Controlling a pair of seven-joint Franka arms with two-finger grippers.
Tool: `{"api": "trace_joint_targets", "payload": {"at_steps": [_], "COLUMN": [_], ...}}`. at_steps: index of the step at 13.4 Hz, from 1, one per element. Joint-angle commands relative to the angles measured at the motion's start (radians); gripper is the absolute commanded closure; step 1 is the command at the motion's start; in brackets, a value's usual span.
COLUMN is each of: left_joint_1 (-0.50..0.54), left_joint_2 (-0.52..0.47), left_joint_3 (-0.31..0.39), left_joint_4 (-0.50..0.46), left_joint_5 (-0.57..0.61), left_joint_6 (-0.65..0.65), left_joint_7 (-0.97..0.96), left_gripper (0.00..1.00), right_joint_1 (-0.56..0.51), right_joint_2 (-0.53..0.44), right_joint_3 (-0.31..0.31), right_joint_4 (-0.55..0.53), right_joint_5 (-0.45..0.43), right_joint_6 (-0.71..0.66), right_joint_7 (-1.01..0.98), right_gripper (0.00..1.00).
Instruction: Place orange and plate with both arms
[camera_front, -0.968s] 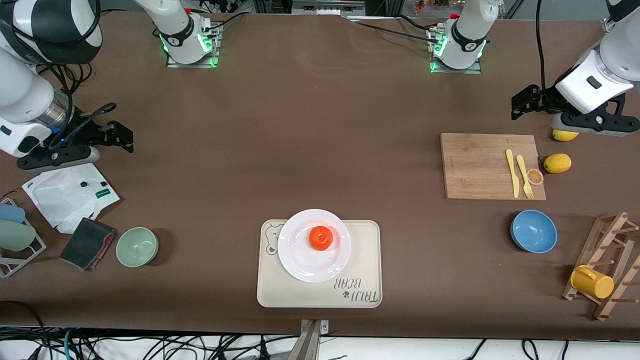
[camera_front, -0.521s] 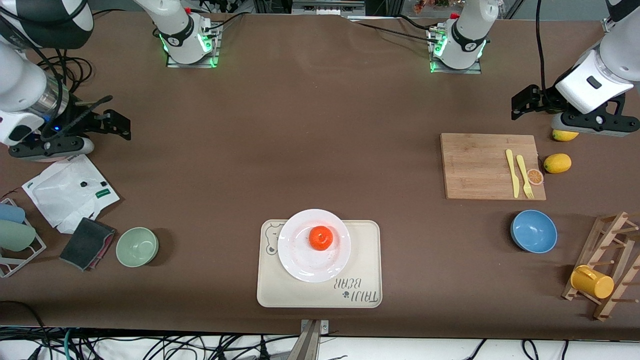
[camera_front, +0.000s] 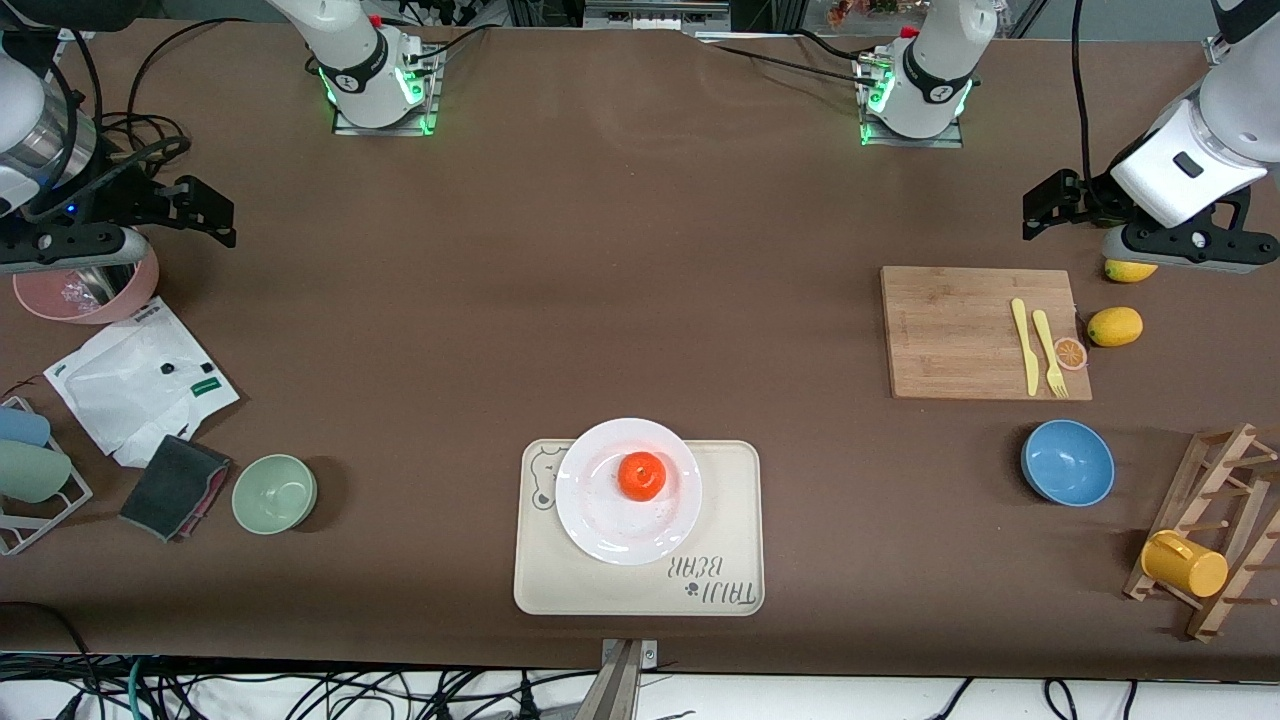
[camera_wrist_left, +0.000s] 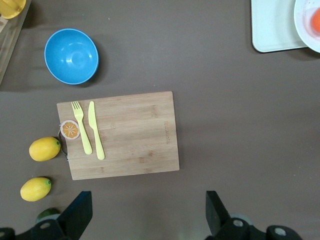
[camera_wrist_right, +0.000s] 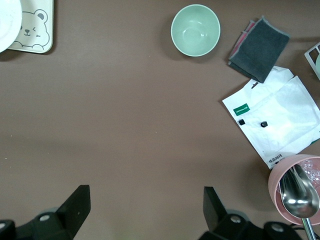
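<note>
The orange (camera_front: 641, 475) sits in the middle of the white plate (camera_front: 600, 522). The plate rests on the beige bear-print tray (camera_front: 725, 520) near the table's front edge. My left gripper (camera_front: 1045, 203) is open and empty, up over the table at the left arm's end, beside the cutting board. In the left wrist view (camera_wrist_left: 147, 207) its jaws stand wide apart; the plate (camera_wrist_left: 305, 27) and orange (camera_wrist_left: 316, 20) show at the picture's edge. My right gripper (camera_front: 205, 207) is open and empty over the right arm's end; its jaws also stand wide apart in the right wrist view (camera_wrist_right: 145, 200).
A cutting board (camera_front: 960, 335) holds a yellow knife, fork and orange slice; two lemons (camera_front: 1115, 326) lie beside it. A blue bowl (camera_front: 1067, 462), a rack with a yellow cup (camera_front: 1185, 563), a green bowl (camera_front: 274, 493), a dark cloth (camera_front: 175, 487), a white bag (camera_front: 140, 385) and a pink bowl (camera_front: 90, 290) are around.
My right arm has drawn back toward its end of the table and away from the front camera, uncovering the pink bowl. The left arm, orange and plate have not moved.
</note>
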Motion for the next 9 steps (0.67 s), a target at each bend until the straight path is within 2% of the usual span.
{"api": "trace_joint_targets", "payload": {"at_steps": [1,9], "left_joint_1": [-0.001,-0.001], "left_joint_2": [0.010,0.010], "left_joint_3": [0.004,0.004], "left_joint_4": [0.028,0.028], "left_joint_5": [-0.020,-0.020], "left_joint_6": [-0.023,-0.023], "left_joint_7": [0.013,0.013], "left_gripper": [0.00,0.00], "right_joint_1": [0.006,0.007], "right_joint_2": [-0.007,0.016], "right_joint_3": [-0.005,0.000], "right_joint_4": [0.004,0.024], "right_joint_5": [0.011,0.010], "right_joint_6": [-0.011,-0.010], "right_joint_7": [0.012,0.015], "right_gripper": [0.00,0.00]}}
